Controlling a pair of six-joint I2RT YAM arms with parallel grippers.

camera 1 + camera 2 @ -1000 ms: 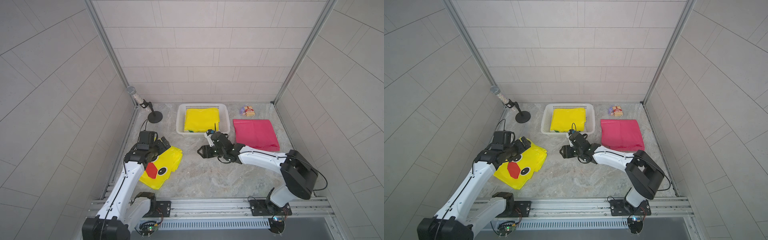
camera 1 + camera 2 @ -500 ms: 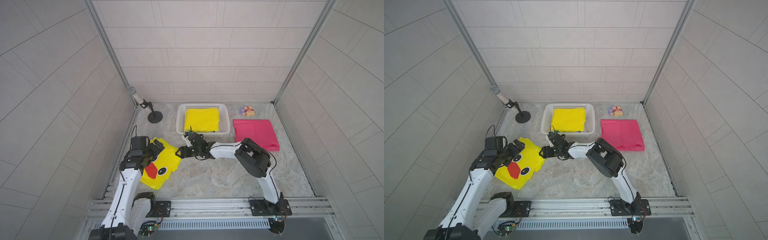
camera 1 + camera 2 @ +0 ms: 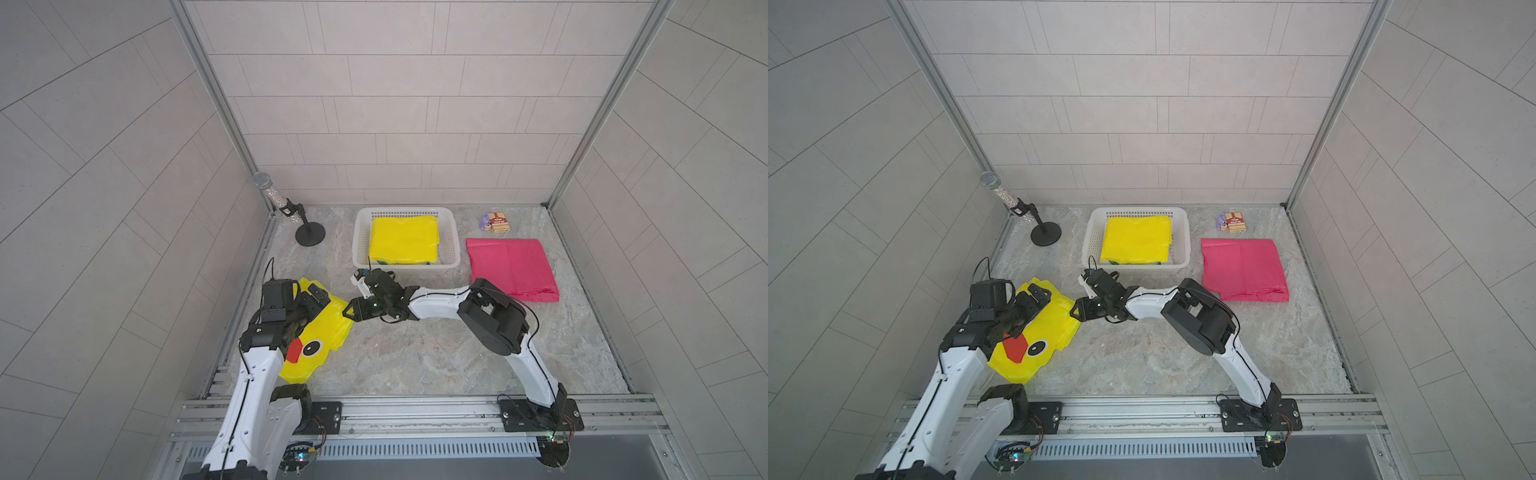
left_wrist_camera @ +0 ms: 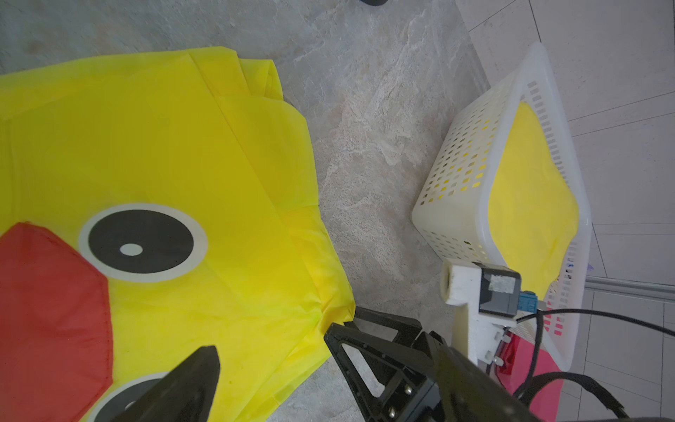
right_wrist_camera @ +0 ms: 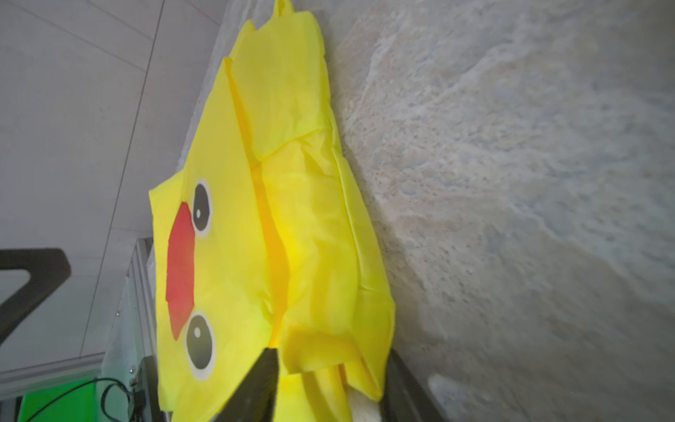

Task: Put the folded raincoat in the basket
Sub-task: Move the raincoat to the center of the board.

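Observation:
A folded yellow raincoat [image 3: 328, 332] [image 3: 1050, 332] with a duck face lies at the front left of the table. My right gripper [image 3: 347, 309] [image 3: 1076, 309] [image 5: 328, 361] reaches in from the right and is shut on the raincoat's [image 5: 292, 219] right corner, with bunched fabric between its fingers. Above the raincoat's far left part hangs my left gripper [image 3: 311, 305] [image 3: 1032, 309], open and holding nothing. The white basket [image 3: 405, 266] [image 3: 1138, 267] [image 4: 456, 164] stands at the back middle. Another folded yellow raincoat [image 3: 403, 239] lies inside it.
A folded pink raincoat [image 3: 509, 266] lies to the right of the basket. Behind it sits a small red and yellow box [image 3: 497, 221]. A microphone on a black round stand [image 3: 309, 237] is at the back left. Tiled walls close in three sides.
My right arm swung left from the table's middle to the duck raincoat's corner, and its jaws closed on the fabric. The left gripper drew back a little and stayed open.

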